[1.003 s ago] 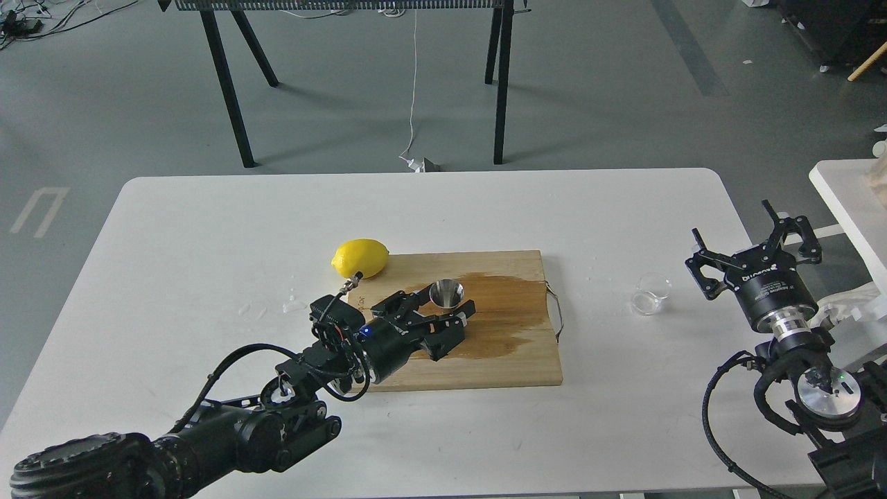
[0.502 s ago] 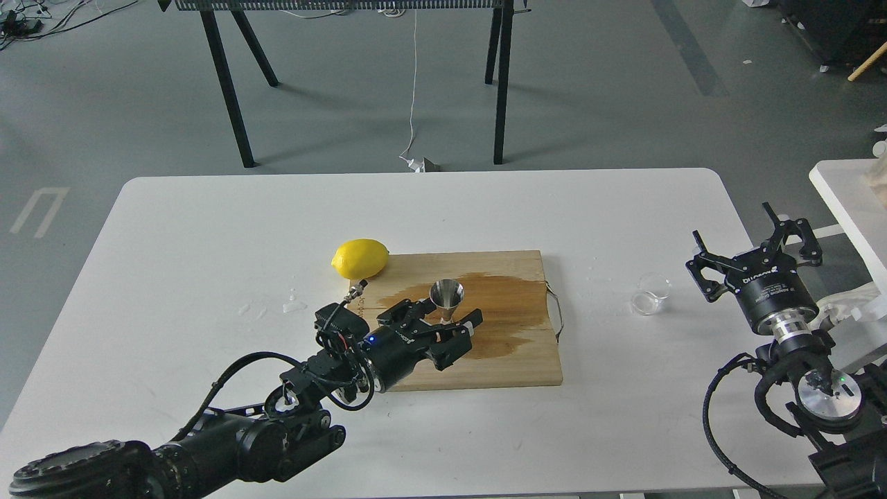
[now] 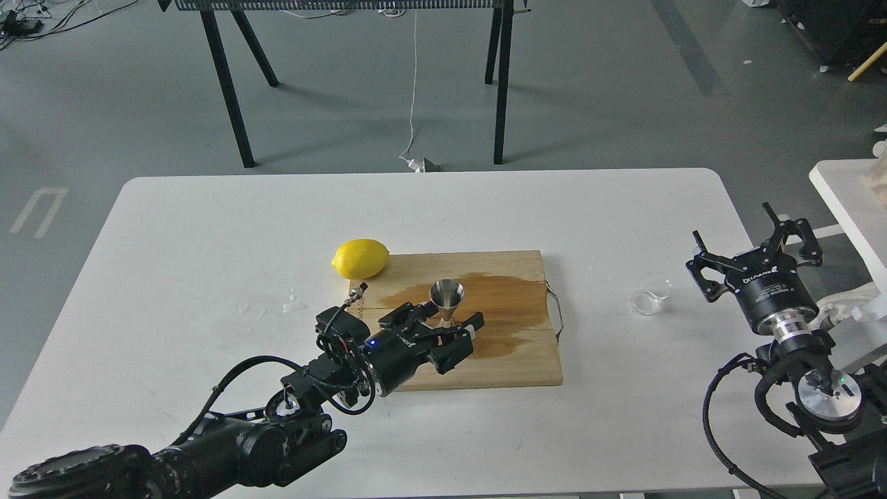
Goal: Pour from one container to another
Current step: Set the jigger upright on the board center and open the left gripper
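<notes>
Steel, hourglass-shaped, the jigger (image 3: 447,300) is flanked by the left gripper's (image 3: 443,326) spread fingers on wet wood; the clear glass cup (image 3: 651,294) sits near the right gripper's (image 3: 752,239) spread fingers.

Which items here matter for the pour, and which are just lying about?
Part of the job:
- glass cup, on the table by the right gripper
- steel jigger, upright on the wet board, at the left gripper

Lying about:
- lemon
- cutting board
</notes>
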Available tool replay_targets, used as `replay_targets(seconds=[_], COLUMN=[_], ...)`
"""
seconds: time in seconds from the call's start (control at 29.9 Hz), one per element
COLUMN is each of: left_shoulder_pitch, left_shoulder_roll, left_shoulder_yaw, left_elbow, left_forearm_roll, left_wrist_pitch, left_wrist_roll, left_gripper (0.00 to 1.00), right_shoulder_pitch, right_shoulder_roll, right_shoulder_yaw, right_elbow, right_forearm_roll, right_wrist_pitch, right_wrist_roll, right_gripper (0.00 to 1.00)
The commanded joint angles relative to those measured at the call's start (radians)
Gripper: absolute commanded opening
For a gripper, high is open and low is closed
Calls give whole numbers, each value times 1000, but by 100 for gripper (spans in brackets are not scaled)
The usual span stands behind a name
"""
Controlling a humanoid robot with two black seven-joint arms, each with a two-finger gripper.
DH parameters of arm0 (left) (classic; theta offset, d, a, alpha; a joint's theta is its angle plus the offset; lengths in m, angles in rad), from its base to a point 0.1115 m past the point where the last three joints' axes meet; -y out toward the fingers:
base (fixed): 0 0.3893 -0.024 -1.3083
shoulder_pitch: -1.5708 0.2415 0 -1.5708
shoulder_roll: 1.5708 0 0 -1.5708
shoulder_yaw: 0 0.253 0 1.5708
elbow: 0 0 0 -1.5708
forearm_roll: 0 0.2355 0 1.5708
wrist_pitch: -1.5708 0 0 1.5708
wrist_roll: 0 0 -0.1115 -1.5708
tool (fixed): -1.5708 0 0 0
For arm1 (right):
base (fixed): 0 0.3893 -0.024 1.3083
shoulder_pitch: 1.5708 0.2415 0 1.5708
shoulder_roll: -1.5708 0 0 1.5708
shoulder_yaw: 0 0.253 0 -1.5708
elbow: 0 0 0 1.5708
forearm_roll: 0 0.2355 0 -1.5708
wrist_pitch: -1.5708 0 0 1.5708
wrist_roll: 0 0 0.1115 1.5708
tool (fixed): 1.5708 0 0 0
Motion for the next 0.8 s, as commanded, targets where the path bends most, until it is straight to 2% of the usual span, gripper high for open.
replay_targets(seconds=[0.0,0.77], left_shoulder_pitch=[5,2], left_shoulder_roll=[0,29], left_shoulder_yaw=[0,-3], left_elbow=[-6,13], left_forearm_roll=[0,-8], left_wrist_pitch=[0,0], left_wrist_roll=[0,0], left_gripper=[87,87], right_shoulder_pitch=[-1,-1], right_shoulder_roll=[1,0], right_shoulder_yaw=[0,0], right_elbow=[0,0], right_forearm_roll=[0,0], right_wrist_pitch=[0,0], right_wrist_roll=[0,0], right_gripper=[99,99])
